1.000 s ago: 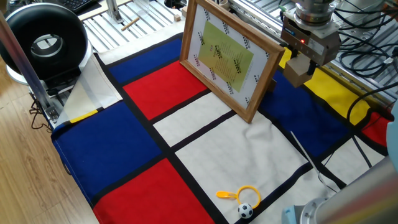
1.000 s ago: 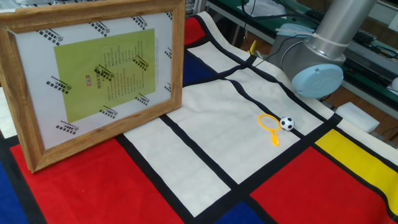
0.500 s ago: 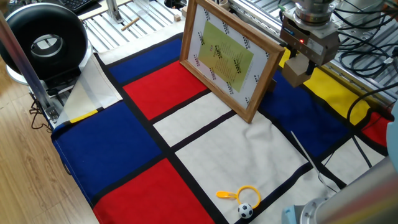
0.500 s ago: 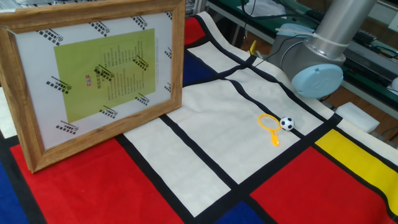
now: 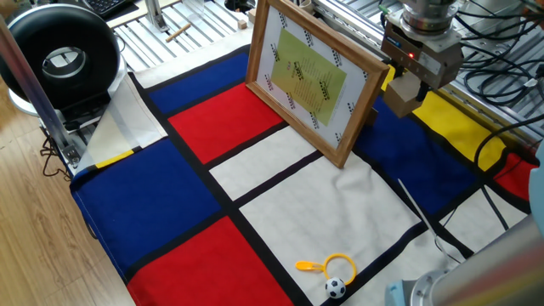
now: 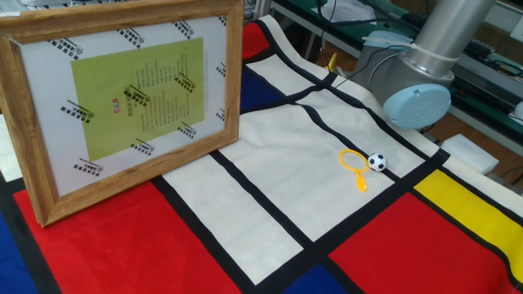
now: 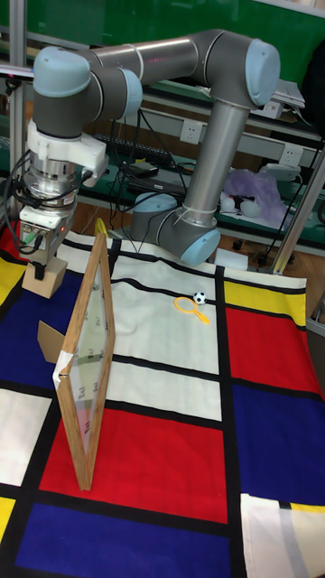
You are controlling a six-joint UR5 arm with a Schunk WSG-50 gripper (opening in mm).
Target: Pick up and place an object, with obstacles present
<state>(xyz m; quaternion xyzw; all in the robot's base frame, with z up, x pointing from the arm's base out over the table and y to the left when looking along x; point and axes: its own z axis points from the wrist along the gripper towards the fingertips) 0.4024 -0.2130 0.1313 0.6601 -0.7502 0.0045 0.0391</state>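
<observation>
Plain light-tan wooden cube [image 7: 44, 276] clamped in end effector [image 7: 41, 265].

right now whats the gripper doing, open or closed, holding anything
Gripper: shut on the small light-tan wooden cube, held above the cloth behind the upright wooden-framed picture.

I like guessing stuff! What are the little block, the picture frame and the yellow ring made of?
Block: looks like plain wood, matte light tan; grain too small to see.
Frame: wood, with visible brown grain and a slight sheen.
Ring: probably plastic, smooth and bright yellow, thin with a small handle.
</observation>
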